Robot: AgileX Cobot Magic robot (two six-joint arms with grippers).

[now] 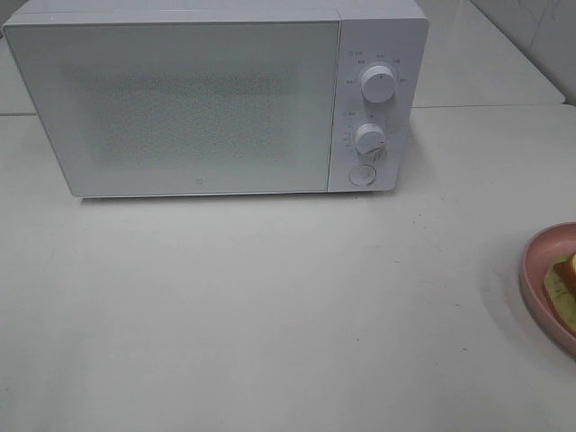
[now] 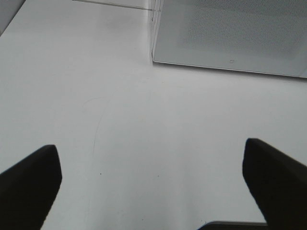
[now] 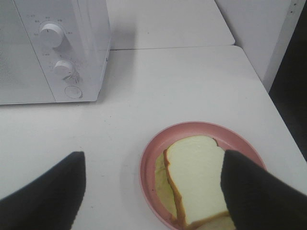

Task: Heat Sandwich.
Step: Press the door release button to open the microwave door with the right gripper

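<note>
The sandwich [image 3: 194, 177], white bread over pale yellow-green filling, lies on a round pink plate [image 3: 192, 130]. In the exterior high view only its edge [image 1: 563, 286] and the plate's rim [image 1: 533, 270] show at the right border. The white microwave [image 1: 207, 99] stands at the back of the table with its door shut. My right gripper [image 3: 151, 191] is open, hovering just above the plate's near side; one finger [image 3: 259, 196] covers part of the sandwich. My left gripper [image 2: 151, 191] is open and empty over bare table, in front of the microwave's left corner [image 2: 156, 57]. Neither gripper shows in the exterior high view.
The microwave has two knobs [image 1: 378, 83] [image 1: 370, 139] and a round button [image 1: 362, 175] on its right panel. The table's right edge [image 3: 276, 110] runs close to the plate, with a dark gap beyond. A second table surface lies behind the microwave.
</note>
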